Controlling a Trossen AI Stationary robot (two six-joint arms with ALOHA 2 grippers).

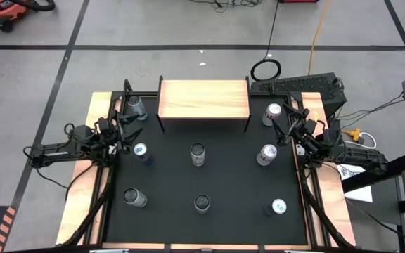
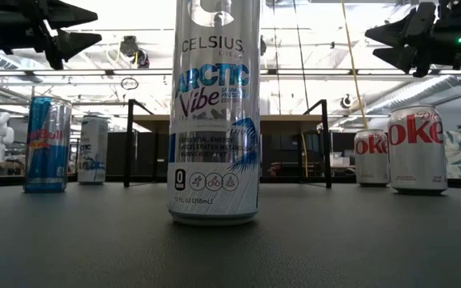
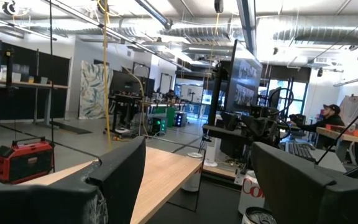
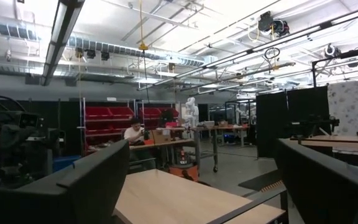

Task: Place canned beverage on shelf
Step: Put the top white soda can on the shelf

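Cans stand scattered on the black mat, none held; shelf at the mat's far edge, bare; left gripper open, raised near the blue can; right gripper open, raised between two Coke cans.

The tall can reads "CELSIUS Arctic Vibe"; a silver can reads "Coke".

Bright, even overhead light falls from ceiling strip lamps, which glare white in both wrist views. The matte black surface shows only faint shadows. In the low view, the near Celsius can gleams while the room behind blurs.
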